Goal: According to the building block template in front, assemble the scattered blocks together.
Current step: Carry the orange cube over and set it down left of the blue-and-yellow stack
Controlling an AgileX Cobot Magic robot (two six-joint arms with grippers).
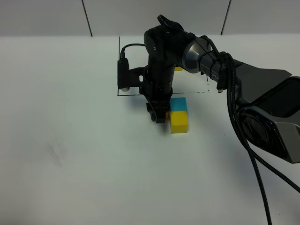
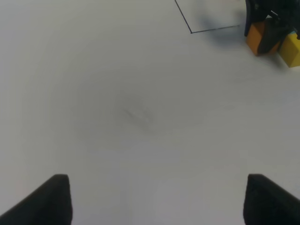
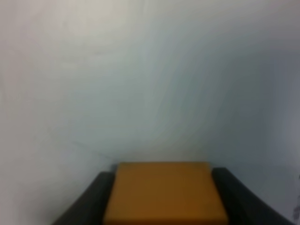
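Observation:
My right gripper (image 1: 161, 116) reaches across the middle and stands low over the white table, shut on the orange cube (image 3: 164, 192). Only a sliver of that orange cube (image 1: 167, 114) shows in the exterior high view, right beside the blue cube (image 1: 178, 104) and the yellow cube (image 1: 179, 121), which sit touching each other. The left wrist view shows the orange cube (image 2: 255, 38) and the yellow cube (image 2: 291, 49) far off. The template is mostly hidden behind the right arm; a yellow bit (image 1: 178, 68) and its black frame line (image 1: 118, 70) show. My left gripper (image 2: 157, 201) is open and holds nothing.
The bare white table (image 1: 70, 154) spreads to the left and front. The right arm's black cable (image 1: 255, 168) runs down the right side. A pale wall (image 1: 47, 16) closes the back.

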